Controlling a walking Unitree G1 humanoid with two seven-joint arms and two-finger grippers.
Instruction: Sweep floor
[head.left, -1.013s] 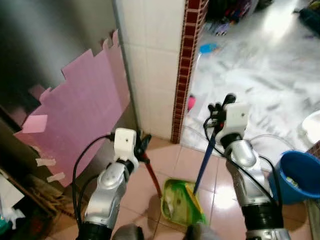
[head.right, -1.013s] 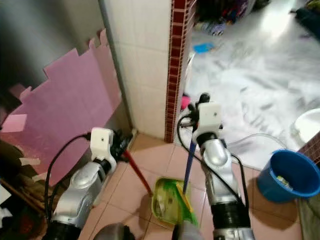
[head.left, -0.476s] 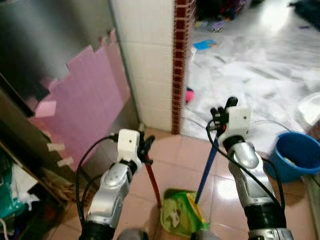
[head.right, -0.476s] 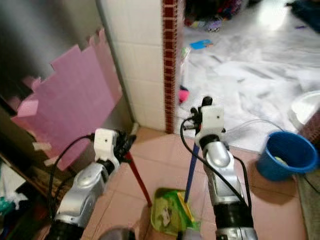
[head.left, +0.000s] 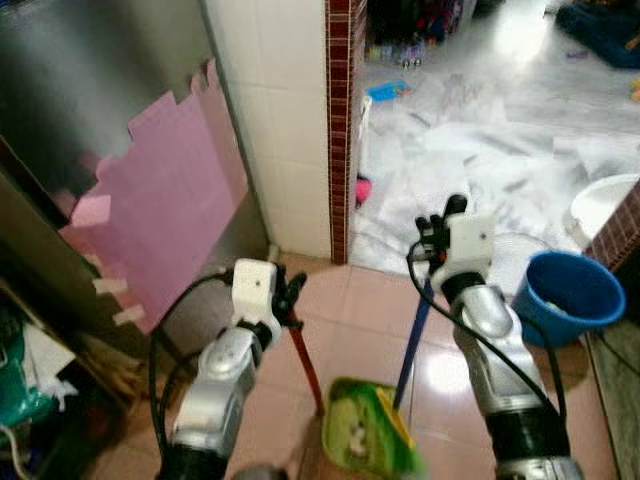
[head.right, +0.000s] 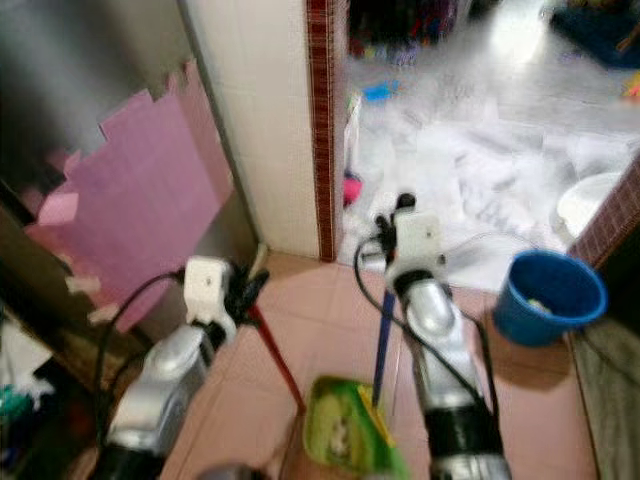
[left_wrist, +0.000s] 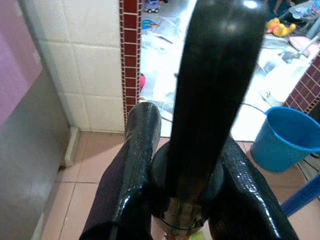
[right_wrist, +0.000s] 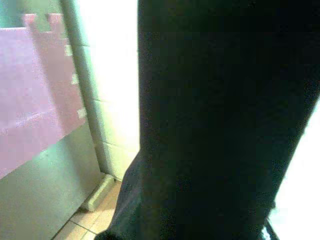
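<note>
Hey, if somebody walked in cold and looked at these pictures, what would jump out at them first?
Probably the two silver arms low in the scene: the left gripper shut on a red handle, the right gripper on a blue handle, both running down to a green dustpan on the pink tiled floor. Next, the big pink sheet on the grey panel at the robot's left, and the blue bucket at its right.

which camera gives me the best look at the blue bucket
The left eye view: the blue bucket stands whole and fairly sharp on the floor beside the right arm. The right eye view shows it whole but blurred, and the left wrist view shows it cut at the edge.
</note>
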